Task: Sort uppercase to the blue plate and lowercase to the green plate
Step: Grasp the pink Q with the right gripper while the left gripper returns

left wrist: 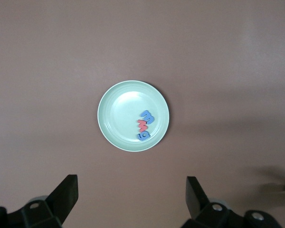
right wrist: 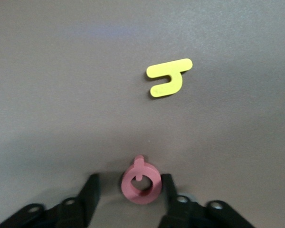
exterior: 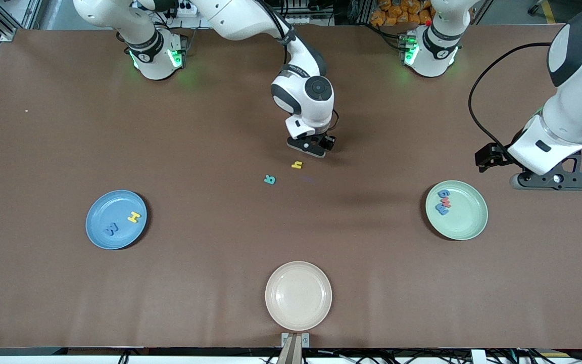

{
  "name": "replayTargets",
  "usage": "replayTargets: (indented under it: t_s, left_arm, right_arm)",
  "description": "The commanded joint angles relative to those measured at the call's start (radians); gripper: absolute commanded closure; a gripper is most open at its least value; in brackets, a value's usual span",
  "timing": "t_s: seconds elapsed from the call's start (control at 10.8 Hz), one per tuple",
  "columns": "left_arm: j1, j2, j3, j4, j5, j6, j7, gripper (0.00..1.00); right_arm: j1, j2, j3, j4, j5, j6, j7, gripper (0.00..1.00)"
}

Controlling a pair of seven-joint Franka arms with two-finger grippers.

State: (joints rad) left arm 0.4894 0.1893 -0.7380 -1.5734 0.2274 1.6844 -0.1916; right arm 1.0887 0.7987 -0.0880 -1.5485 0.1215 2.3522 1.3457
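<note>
I am watching a brown matte table (exterior: 220, 283) with two white arms. The right gripper (right wrist: 129, 190) is down at the table's middle, its black fingers (right wrist: 167, 186) straddling a small red foam capital Q (right wrist: 141, 184); one finger touches the letter's edge, the other stands a little apart, so the jaws are partly closed and I judge nothing is firmly held yet. The Q looks light, soft and slightly springy; I would pinch it across its ring, gently, since foam squashes and can flip. A yellow foam lowercase h (exterior: 297, 165) and a teal foam capital R (exterior: 270, 179) lie nearer the camera. The round blue plate (exterior: 98, 232) already holds two letters, the pale green plate (exterior: 468, 222) three. A cream plate (exterior: 298, 308) sits empty. The left gripper (left wrist: 132, 195) waits above the green plate, jaws wide open. Racks and cables line the room's edge.
</note>
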Motion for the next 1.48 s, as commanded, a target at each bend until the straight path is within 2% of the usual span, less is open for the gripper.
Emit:
replayTargets:
  t_s: [0.0,0.28,0.56,0.74,1.02,1.21,1.39]
  left_arm:
    - [0.008,-0.013,-0.030,-0.008,-0.023,-0.006,0.018,0.00]
    - [0.008,-0.014,-0.049,-0.008,-0.023,-0.006,0.014,0.00]
    - [0.008,-0.014,-0.115,-0.019,-0.034,-0.009,-0.023,0.00]
    - [-0.003,0.002,-0.188,-0.023,-0.040,-0.008,-0.174,0.00]
    - [-0.102,0.030,-0.204,-0.057,-0.042,0.033,-0.311,0.00]
    - [-0.184,0.035,-0.204,-0.137,-0.039,0.153,-0.467,0.00]
    - [-0.265,0.056,-0.204,-0.235,-0.025,0.308,-0.621,0.00]
  right_arm:
    - [0.008,0.013,-0.009,0.015,0.004,0.002,0.004,1.00]
    - [0.005,0.004,-0.010,0.015,0.004,0.007,0.000,1.00]
    - [-0.029,-0.039,-0.019,0.031,0.004,-0.008,-0.011,1.00]
    - [-0.096,-0.097,-0.038,0.039,0.006,-0.146,-0.187,1.00]
    - [-0.252,-0.150,-0.045,0.031,0.006,-0.250,-0.405,1.00]
    - [-0.384,-0.205,-0.045,-0.016,0.009,-0.272,-0.614,1.00]
    - [-0.495,-0.257,-0.047,-0.109,0.006,-0.271,-0.863,1.00]
